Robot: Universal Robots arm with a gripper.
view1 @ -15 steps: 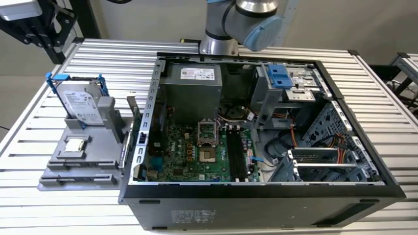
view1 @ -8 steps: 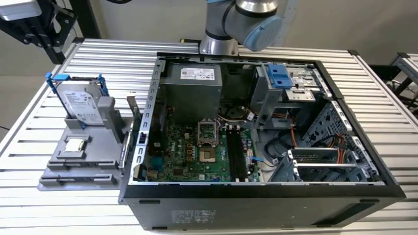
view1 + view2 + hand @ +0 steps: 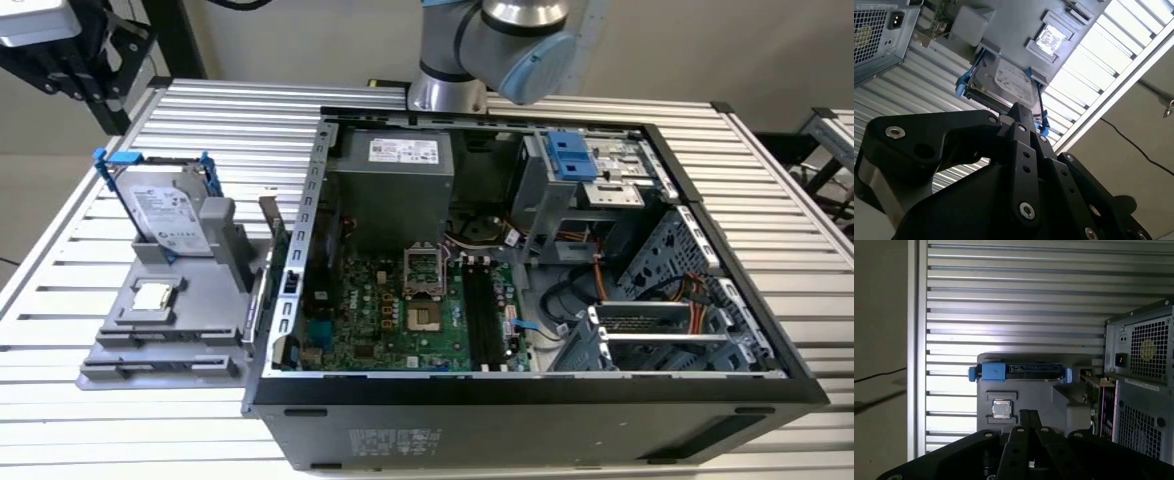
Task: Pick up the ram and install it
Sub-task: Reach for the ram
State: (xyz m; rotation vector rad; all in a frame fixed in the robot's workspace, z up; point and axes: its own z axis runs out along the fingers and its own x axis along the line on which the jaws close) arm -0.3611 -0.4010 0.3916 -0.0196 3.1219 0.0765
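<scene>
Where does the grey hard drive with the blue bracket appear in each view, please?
Exterior view: the hard drive stands upright in the grey fixture, on the exterior view's left of the computer case.
Second wrist view: the hard drive sits in the same fixture, next to the processor chip.
First wrist view: it is seen edge-on, next to the chip.
Shared landmark: the silver processor chip.

Dark grooves stripe the silver slatted metal surface (image 3: 200,120). The flat motherboard (image 3: 360,320) is green, the boxy computer case (image 3: 534,420) black; the grey hard drive (image 3: 167,210) has a blue bracket (image 3: 118,157).
</scene>
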